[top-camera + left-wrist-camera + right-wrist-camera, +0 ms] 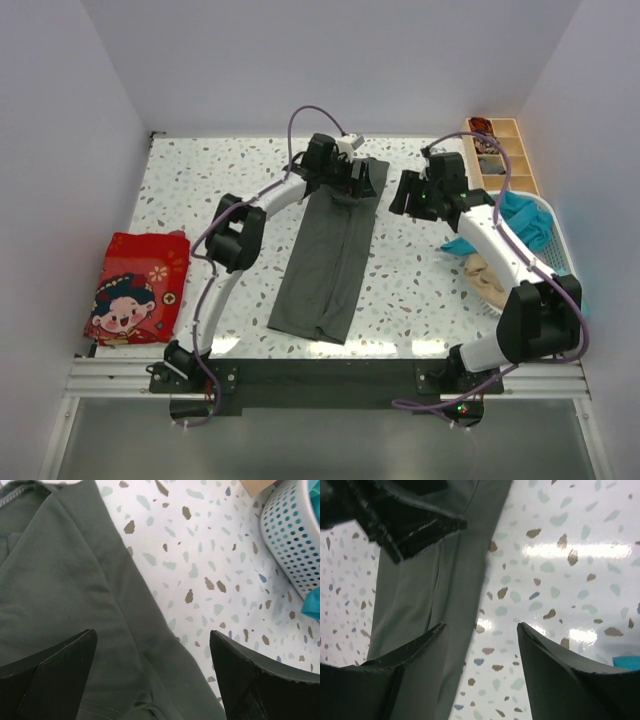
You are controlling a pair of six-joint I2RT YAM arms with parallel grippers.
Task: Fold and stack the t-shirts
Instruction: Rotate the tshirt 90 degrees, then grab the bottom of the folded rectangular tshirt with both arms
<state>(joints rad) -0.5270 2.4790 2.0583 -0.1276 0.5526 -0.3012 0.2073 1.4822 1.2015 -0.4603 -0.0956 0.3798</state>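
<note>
The dark grey-green t-shirt [330,255] lies folded lengthwise into a long strip down the middle of the table. My left gripper [352,178] hovers over its far end, jaws wide open. In the left wrist view, the left gripper [152,634] straddles the shirt's [65,580] right edge and holds nothing. My right gripper [405,195] sits just right of that end. It [481,626] is open over bare table, its left finger [405,675] above the shirt's [420,605] edge. A folded red t-shirt [135,285] with a cartoon face lies at the left.
A white perforated basket [548,240] at the right edge holds teal [525,215] and tan [485,270] t-shirts; its wall [295,545] shows in the left wrist view. A wooden compartment tray [500,150] stands at the back right. White walls enclose the table.
</note>
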